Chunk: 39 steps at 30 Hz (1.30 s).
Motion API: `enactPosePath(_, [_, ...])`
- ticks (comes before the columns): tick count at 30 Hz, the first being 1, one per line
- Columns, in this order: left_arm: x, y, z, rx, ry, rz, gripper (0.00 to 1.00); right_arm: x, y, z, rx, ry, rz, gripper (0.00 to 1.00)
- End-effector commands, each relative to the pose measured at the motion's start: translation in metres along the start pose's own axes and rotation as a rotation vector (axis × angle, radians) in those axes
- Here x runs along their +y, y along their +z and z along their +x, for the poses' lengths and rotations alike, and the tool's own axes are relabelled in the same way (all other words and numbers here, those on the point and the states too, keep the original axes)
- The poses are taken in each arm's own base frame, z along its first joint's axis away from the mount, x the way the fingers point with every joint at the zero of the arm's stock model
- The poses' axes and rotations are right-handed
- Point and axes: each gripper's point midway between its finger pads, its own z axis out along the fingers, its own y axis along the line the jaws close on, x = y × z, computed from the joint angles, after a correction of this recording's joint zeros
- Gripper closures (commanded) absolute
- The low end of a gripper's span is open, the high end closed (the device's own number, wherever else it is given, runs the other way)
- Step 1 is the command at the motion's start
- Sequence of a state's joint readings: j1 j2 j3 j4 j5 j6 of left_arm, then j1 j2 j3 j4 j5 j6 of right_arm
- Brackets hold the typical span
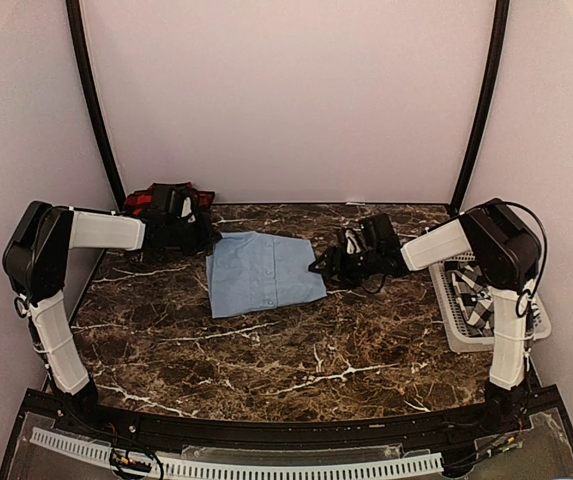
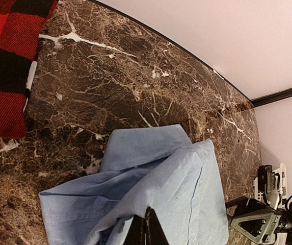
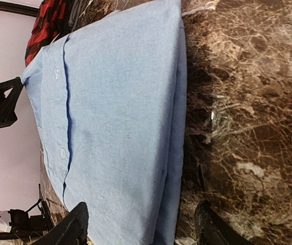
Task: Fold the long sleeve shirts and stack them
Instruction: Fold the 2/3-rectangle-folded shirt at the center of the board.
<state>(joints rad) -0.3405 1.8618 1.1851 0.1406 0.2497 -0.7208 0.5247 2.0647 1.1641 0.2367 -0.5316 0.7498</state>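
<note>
Shirt (image 1: 264, 272), light blue, edge between spread right jaws, corner pinched in left jaws

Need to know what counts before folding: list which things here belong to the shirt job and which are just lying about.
Belongs to the job:
light blue shirt
red-and-black plaid shirt
black-and-white checked shirt, lying in the basket

Just lying about:
white lattice basket
marble table
</note>
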Motion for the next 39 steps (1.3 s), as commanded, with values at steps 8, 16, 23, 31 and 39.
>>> enactPosePath(8, [-0.014, -0.007, -0.007, -0.011, 0.021, 0.035, 1.00, 0.042, 0.010, -0.008, -0.013, -0.035, -0.119, 0.35])
enactPosePath(16, [-0.012, -0.004, -0.004, -0.001, 0.020, 0.039, 1.00, 0.044, 0.021, 0.006, 0.031, -0.013, -0.185, 0.35])
enactPosePath(23, [-0.012, -0.011, -0.003, -0.016, 0.014, 0.040, 1.00, 0.033, 0.034, 0.018, 0.067, 0.029, -0.195, 0.34])
enactPosePath(31, [0.016, -0.026, 0.004, -0.059, -0.024, -0.074, 1.00, 0.016, 0.034, 0.026, 0.043, 0.078, -0.111, 0.32])
enactPosePath(39, [0.081, -0.032, 0.028, -0.071, -0.126, -0.333, 1.00, 0.012, 0.029, 0.042, 0.031, 0.079, -0.026, 0.31])
